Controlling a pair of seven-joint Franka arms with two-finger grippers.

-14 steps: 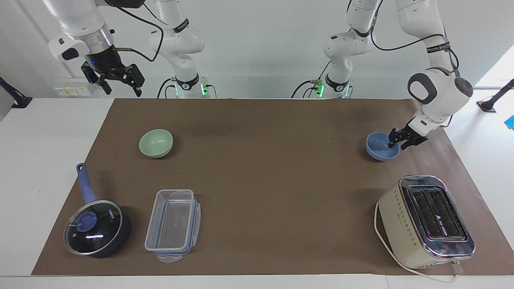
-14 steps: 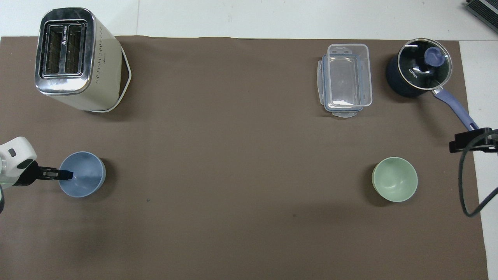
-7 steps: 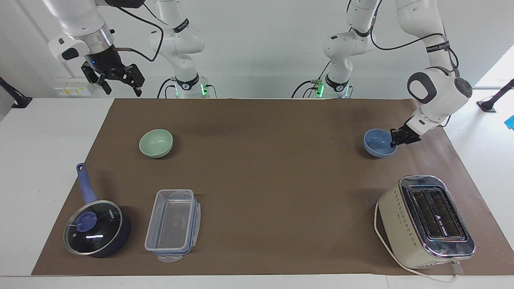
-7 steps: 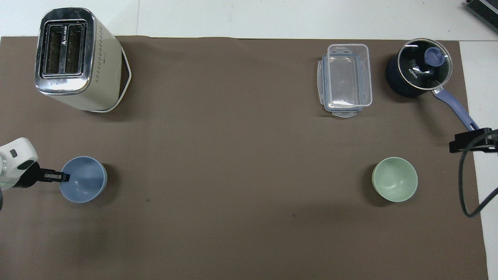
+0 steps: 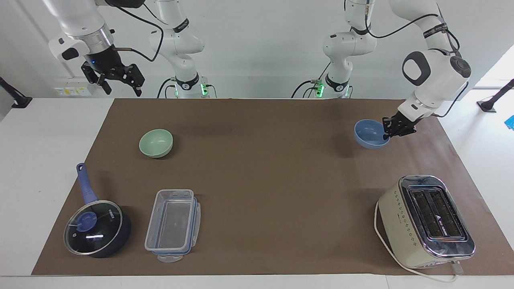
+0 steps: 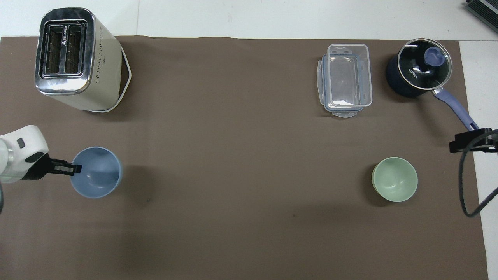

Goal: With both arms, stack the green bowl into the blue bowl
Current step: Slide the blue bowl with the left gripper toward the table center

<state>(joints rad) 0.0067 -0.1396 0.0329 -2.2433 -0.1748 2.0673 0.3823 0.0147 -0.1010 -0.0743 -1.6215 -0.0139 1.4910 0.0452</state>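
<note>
green bowl (image 5: pixel 156 143) pale mint | blue bowl (image 5: pixel 369 134) periwinkle | toaster (image 5: pixel 425 220) cream | mat (image 5: pixel 261 180) brown

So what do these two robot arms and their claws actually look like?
Both arms are glossy white rounded segments with black bands at the joints, black cables looping along them and green lights at the bases. The right gripper and left gripper are black, two-fingered claws; the right sits below a silver metal collar.

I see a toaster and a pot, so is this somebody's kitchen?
Probably not: it looks like a robot test lab. Two white jointed robot arms stand at a bare white table under a brown paper mat, with a cream two-slot toaster set out like a prop.
</note>
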